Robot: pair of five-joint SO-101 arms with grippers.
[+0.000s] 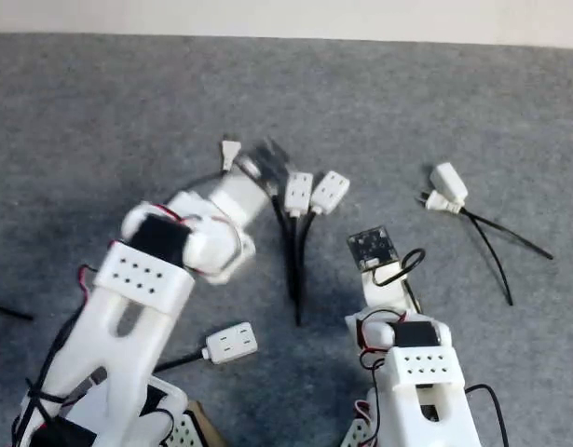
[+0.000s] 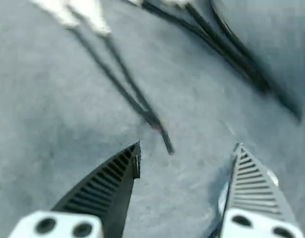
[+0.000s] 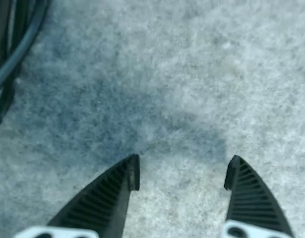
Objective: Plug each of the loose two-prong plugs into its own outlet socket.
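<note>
Grey felt covers the table (image 1: 81, 112), with a pale strip of wall along its far edge. My left arm stretches toward the far middle, and my left fingers (image 2: 187, 147) hang apart over the felt, holding nothing. From above they sit just beside the small white plug (image 1: 230, 151), which lies loose toward the far edge; I cannot tell whether they touch it. Ahead of them black cords (image 2: 152, 119) cross the felt and lead to two blurred white shapes I cannot name for sure.

Near the table's middle the first socket (image 1: 298, 193) and the second socket (image 1: 330, 191) lie side by side, nearly touching. Their black cords join and trail toward the near edge. A third socket (image 1: 232, 342) lies close to the near edge, between my two arms, with its cord running toward my left arm.

Toward the right edge a second plug (image 1: 436, 200) lies with its prongs bare, pointing at the table's middle. A white block (image 1: 450, 177) rests against it, and two thin cords trail from there toward the right edge.

My right arm sits close to the near edge. My right fingers (image 3: 183, 159) are spread apart above the felt, gripping nothing, with dark cords (image 3: 3, 25) off to one side.
</note>
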